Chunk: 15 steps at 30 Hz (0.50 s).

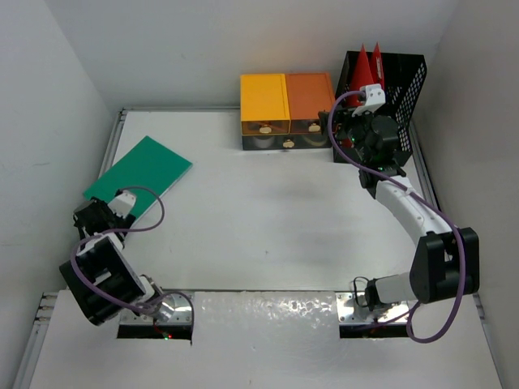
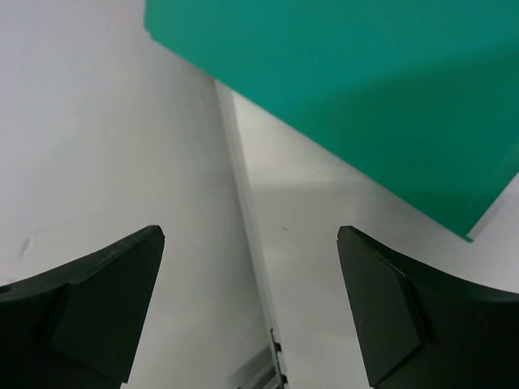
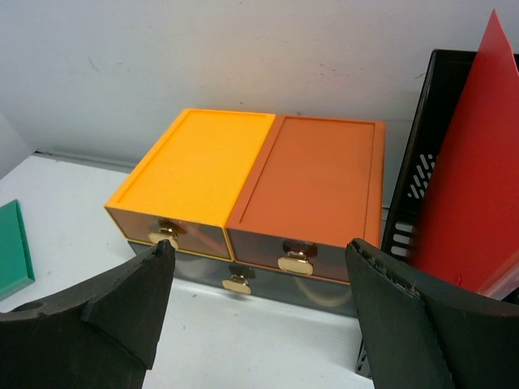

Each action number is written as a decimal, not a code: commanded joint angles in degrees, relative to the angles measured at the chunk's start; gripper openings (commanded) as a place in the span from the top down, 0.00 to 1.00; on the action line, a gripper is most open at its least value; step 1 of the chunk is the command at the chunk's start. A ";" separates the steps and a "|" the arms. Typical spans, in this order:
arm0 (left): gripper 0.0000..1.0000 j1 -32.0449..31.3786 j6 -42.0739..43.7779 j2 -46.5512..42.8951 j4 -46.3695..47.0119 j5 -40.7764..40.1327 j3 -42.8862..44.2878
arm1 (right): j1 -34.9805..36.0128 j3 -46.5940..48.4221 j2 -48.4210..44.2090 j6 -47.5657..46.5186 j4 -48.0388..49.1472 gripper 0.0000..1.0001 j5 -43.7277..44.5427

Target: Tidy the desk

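The white desk [image 1: 268,227] fills the middle of the top view, with thin metal rails on its edges and the arm bases at its near edge. The orange-and-yellow drawer unit [image 3: 251,190] stands at its far edge against the back wall: a yellow section and an orange section side by side, each with a gold knob [image 3: 294,263], over a dark lower drawer with a knob of its own. Touching or just beside the unit's right end is a black mesh file rack [image 1: 401,81] holding upright red sheets [image 3: 474,178]. The right gripper [image 3: 259,251] hovers just in front of the unit's right half, facing its drawer fronts, jaws spread wide and holding nothing. Well to the left of the unit and nearer the arms, a flat green board [image 1: 139,172] lies on the desk, one part reaching over the left rail [image 2: 247,211]. The left gripper [image 2: 251,239] hangs just short of that board's near end, above the rail, its jaws also spread wide and empty.
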 commanded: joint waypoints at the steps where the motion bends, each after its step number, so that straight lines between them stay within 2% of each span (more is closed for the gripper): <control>1: 0.13 -0.15 0.58 2.46 3.41 3.35 0.91 | 0.37 0.45 -0.33 0.24 1.99 0.17 -0.33; 9: 0.13 -5.16 -1.88 4.85 4.47 3.52 1.00 | 0.46 0.01 -0.86 -0.03 1.90 0.17 0.02; 15: 0.13 -8.59 -2.32 1.42 4.28 5.63 -2.34 | 0.46 -0.34 -0.86 -0.20 1.99 0.17 0.29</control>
